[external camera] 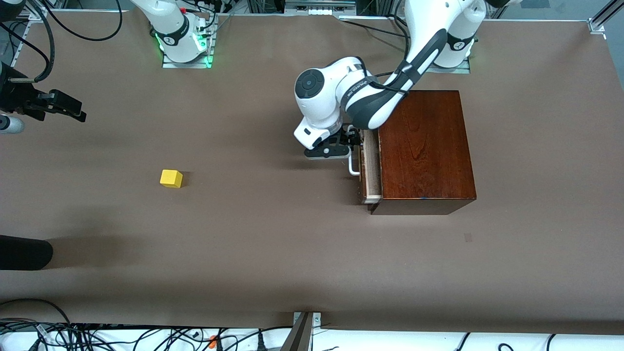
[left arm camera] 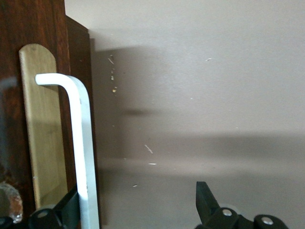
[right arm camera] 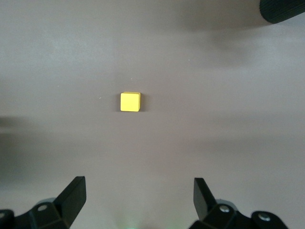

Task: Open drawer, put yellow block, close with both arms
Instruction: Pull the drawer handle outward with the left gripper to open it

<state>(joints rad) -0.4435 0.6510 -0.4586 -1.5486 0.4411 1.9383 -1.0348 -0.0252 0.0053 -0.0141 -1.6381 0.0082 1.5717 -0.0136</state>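
The dark-brown wooden box (external camera: 424, 146) stands toward the left arm's end of the table. Its drawer (external camera: 370, 168) is pulled out a little, showing a pale wood strip. My left gripper (external camera: 352, 142) is open at the white loop handle (external camera: 354, 166). In the left wrist view the handle (left arm camera: 81, 143) runs across the drawer front (left arm camera: 9, 95), just inside one finger of the left gripper (left arm camera: 138, 193). The yellow block (external camera: 171, 178) lies on the table toward the right arm's end. My right gripper (external camera: 68, 108) hangs open in the air; its wrist view shows the block (right arm camera: 130, 101) ahead of the spread right gripper (right arm camera: 139, 188).
A dark rounded object (external camera: 24, 253) pokes in at the table's edge, nearer the front camera than the block; it also shows as a dark rounded object (right arm camera: 286, 9) in the right wrist view. Brown tabletop (external camera: 273, 234) lies between block and box.
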